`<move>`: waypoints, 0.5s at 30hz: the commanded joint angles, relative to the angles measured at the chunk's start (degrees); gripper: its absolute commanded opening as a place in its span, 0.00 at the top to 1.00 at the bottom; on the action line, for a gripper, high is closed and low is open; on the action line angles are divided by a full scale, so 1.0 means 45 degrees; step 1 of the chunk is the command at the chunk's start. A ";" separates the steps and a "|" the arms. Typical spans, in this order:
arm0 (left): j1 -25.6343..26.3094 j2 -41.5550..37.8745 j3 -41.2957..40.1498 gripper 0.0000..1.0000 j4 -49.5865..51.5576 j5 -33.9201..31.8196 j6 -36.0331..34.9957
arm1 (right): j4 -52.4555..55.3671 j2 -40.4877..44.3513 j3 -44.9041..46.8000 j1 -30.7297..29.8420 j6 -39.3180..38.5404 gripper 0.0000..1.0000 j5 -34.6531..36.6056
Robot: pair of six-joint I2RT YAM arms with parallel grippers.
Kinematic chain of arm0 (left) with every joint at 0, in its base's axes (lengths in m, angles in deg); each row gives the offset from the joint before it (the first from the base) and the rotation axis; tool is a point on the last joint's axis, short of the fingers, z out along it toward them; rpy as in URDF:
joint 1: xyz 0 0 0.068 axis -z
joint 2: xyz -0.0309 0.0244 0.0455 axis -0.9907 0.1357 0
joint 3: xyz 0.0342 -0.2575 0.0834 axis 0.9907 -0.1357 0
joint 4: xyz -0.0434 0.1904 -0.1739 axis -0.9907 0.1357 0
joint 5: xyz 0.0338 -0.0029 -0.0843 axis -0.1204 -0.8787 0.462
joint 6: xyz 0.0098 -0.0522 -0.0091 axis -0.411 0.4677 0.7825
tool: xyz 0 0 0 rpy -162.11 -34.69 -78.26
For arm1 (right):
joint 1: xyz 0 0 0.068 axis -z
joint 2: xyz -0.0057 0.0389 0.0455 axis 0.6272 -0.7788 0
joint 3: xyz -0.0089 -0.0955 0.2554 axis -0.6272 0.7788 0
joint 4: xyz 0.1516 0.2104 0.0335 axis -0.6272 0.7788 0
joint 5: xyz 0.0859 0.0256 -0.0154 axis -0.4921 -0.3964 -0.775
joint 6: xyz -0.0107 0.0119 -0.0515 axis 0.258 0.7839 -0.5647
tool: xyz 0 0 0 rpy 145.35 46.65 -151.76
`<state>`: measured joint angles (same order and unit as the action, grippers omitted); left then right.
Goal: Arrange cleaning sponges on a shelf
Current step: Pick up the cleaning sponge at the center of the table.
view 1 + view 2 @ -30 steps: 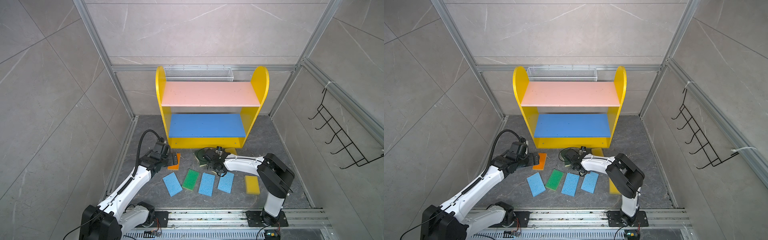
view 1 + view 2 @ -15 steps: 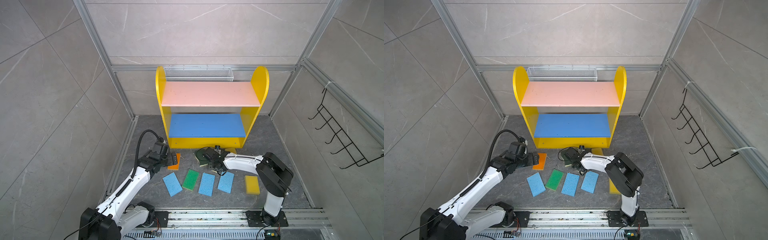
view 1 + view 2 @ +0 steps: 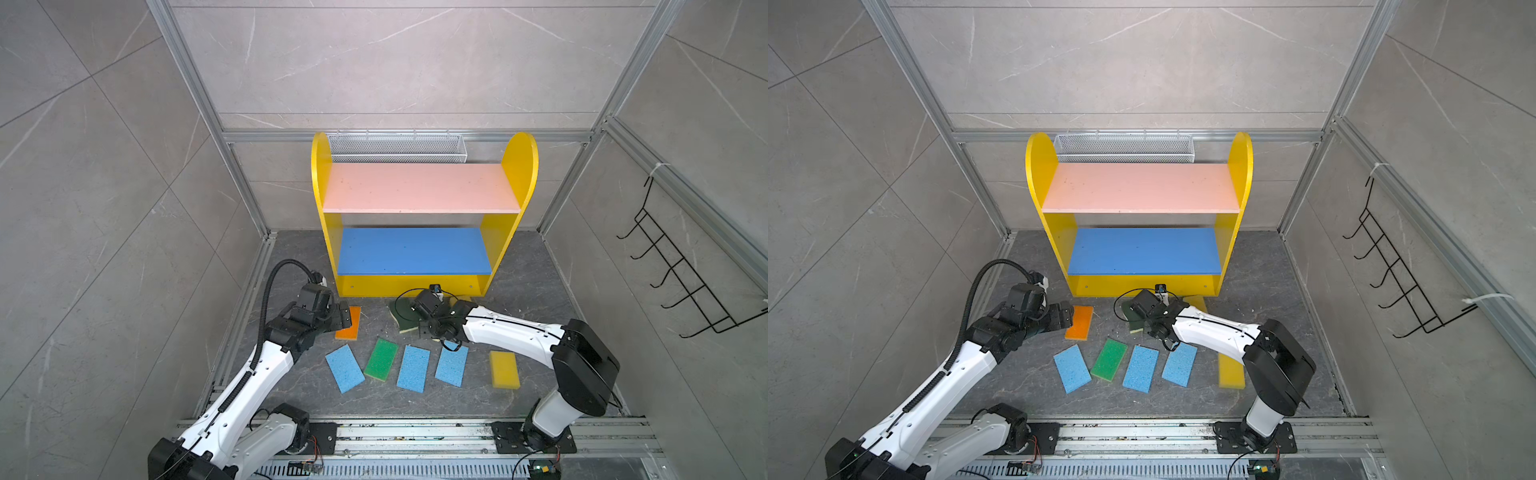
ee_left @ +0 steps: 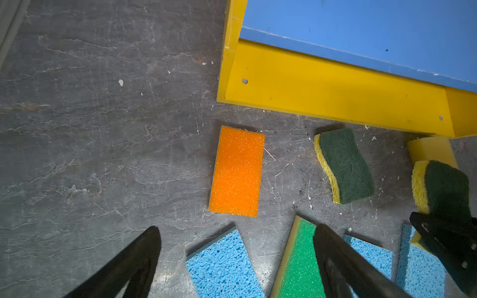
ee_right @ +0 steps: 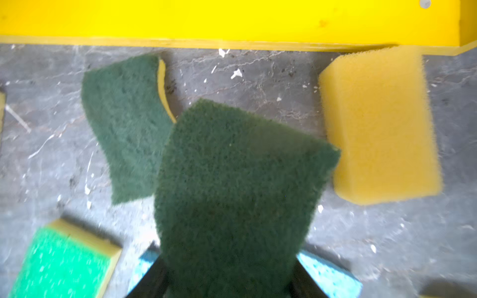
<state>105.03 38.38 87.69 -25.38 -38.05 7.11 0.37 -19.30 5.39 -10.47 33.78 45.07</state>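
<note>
While hovering just in front of the yellow shelf (image 3: 411, 286) at centre frame in both top views, clamping a tilted wavy dark-green-on-yellow sponge (image 5: 240, 185) between the right gripper (image 3: 417, 318) fingers. Holding the left gripper (image 4: 237, 231) fingers wide apart and empty near the orange sponge (image 4: 236, 171), left of centre. Showing a second wavy sponge (image 5: 124, 129), two plain yellow sponges (image 5: 379, 126), three light blue sponges (image 3: 415, 368) and a bright green sponge (image 3: 381, 359) lying flat on the dark floor (image 4: 103, 129), lower centre.

Foreground: wavy dark-green sponge (image 5: 237, 185) clamped in jaws. Twin sponge (image 5: 124, 129) and plain yellow sponge (image 5: 379, 129) flat on floor (image 5: 258, 82).
</note>
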 commanded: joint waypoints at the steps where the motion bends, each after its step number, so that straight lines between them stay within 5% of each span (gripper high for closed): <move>1: -0.0061 -0.0278 0.0542 0.05 0.0356 -0.0285 -0.0305 | 0.1072 0.0702 -0.0490 -0.0297 -0.0384 0.45 0.0257; 15: -0.0044 -0.0828 0.0995 0.05 0.0585 0.0010 -0.0290 | 0.3006 0.2893 -0.2729 -0.0780 -0.1452 0.44 0.0473</move>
<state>105.03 35.95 89.92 -23.74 -38.36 7.11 10.29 -8.48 -3.90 -13.45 29.61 45.88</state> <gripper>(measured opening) 0.949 0.566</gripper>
